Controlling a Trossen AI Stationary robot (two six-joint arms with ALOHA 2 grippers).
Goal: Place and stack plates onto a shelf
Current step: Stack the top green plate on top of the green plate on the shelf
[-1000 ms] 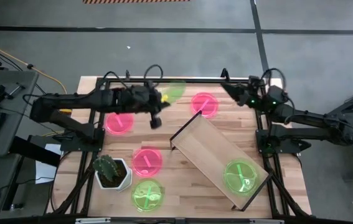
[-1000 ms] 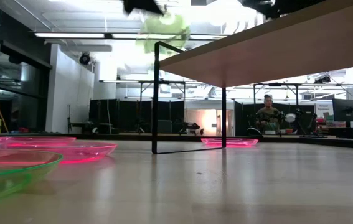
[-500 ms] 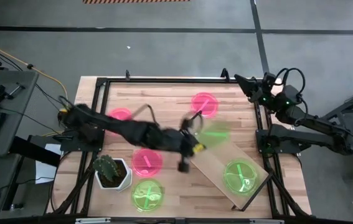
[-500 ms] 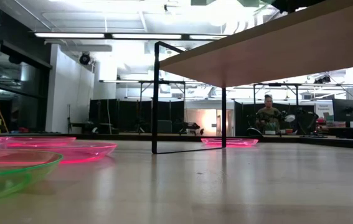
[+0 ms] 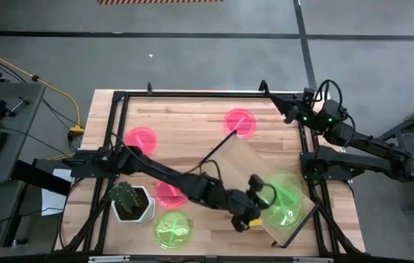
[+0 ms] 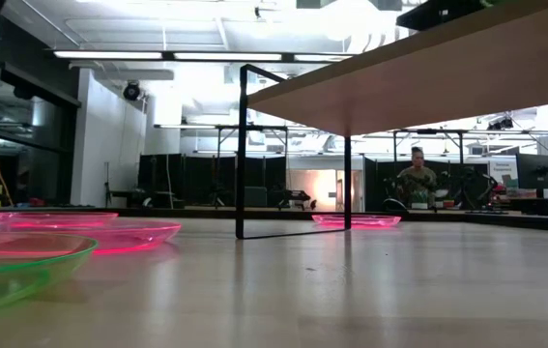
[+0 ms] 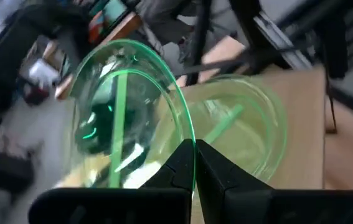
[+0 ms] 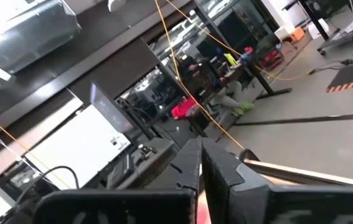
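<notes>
left gripper (image 5: 253, 212) | pinches green plate (image 7: 123, 106) | over shelf (image 5: 243, 164)

Three pink plates (image 5: 140, 139), three green plates (image 5: 172, 229), one shelf (image 5: 249, 169), one potted cactus (image 5: 129, 201), two arms (image 5: 170, 174).

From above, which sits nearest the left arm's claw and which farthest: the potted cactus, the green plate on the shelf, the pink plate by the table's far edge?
From the left claw:
1. Green plate on the shelf, beside it.
2. Pink plate, far edge.
3. Potted cactus, near-left corner.
</notes>
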